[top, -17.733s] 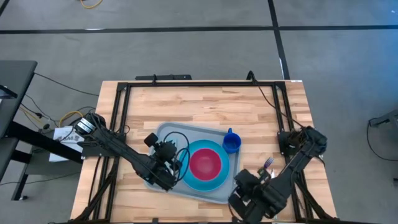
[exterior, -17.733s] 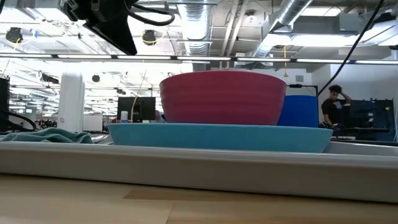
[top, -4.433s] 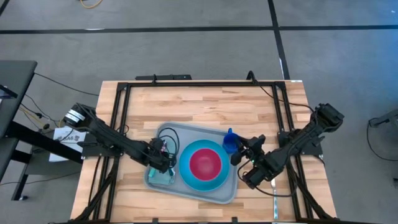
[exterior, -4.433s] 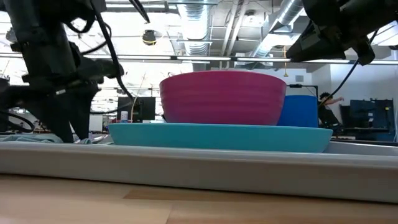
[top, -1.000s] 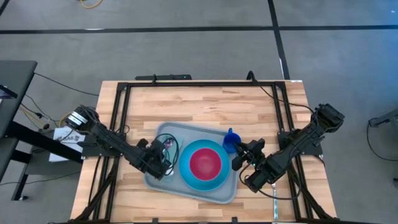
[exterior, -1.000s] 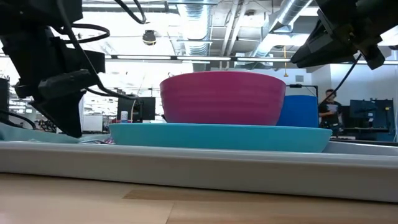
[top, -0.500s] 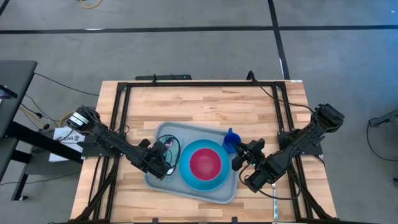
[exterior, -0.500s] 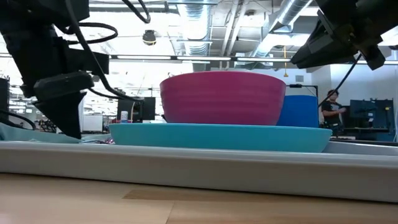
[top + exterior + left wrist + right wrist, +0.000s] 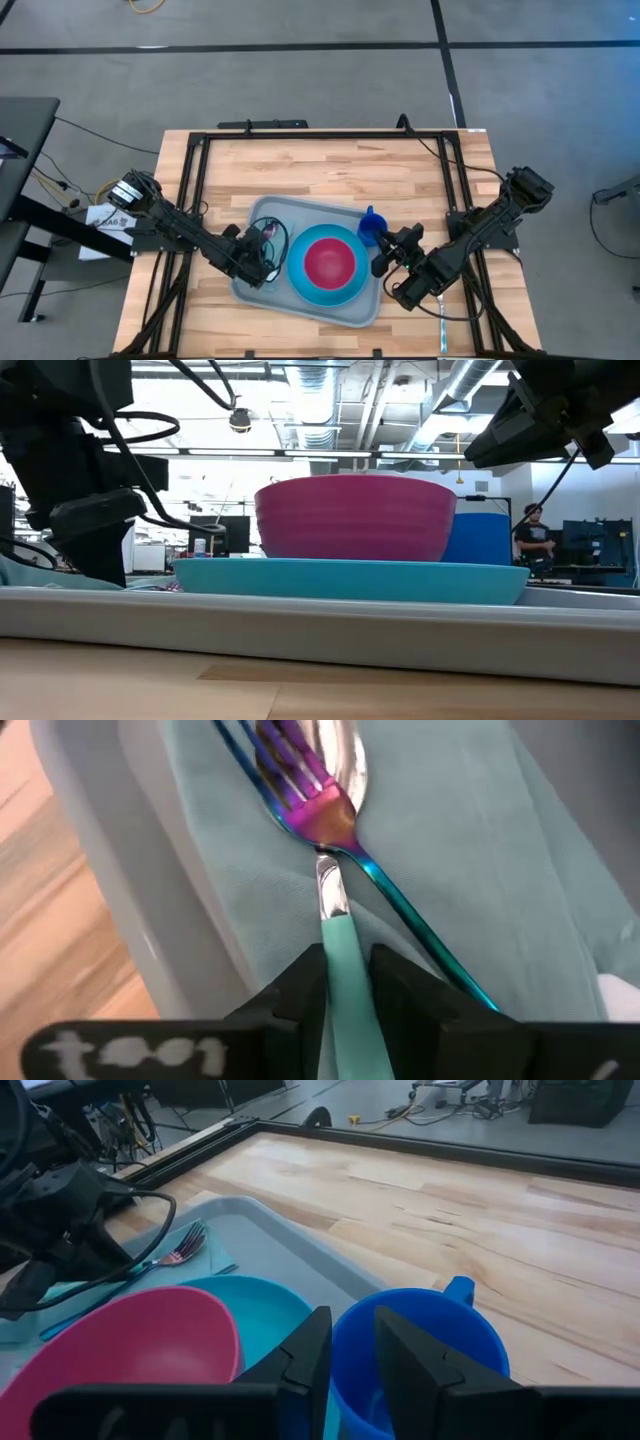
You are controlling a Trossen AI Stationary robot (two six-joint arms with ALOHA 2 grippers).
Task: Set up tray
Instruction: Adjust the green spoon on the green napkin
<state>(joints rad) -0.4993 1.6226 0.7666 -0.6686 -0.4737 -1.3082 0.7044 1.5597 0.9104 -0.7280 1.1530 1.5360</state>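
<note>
The grey-blue tray (image 9: 268,212) lies mid-table and holds a teal plate (image 9: 300,282) with a pink bowl (image 9: 330,262) on it. A blue cup (image 9: 370,230) stands at the tray's right rim. At the tray's left side a teal napkin (image 9: 480,850) carries an iridescent fork (image 9: 300,780) that crosses a teal-handled spoon (image 9: 338,750). My left gripper (image 9: 347,970) is down on the napkin, closing on the spoon. My right gripper (image 9: 350,1342) hovers just on the near side of the cup (image 9: 430,1345) and above it, its fingers a narrow gap apart, touching nothing. My left gripper has the spoon's teal handle (image 9: 346,935) between its two fingers, just behind the silver neck (image 9: 331,888). The fingers lie along the handle and slant down onto the napkin. The spoon's head lies on the napkin, crossed with the fork.
Bare wood lies on the table's far half (image 9: 330,165) and to the right of the tray. A black frame (image 9: 300,134) borders the table. In the low view the tray's rim (image 9: 300,625) fills the foreground, and a person (image 9: 530,540) stands far off in the room.
My left gripper has come down onto the napkin and is closing on the spoon's handle.
</note>
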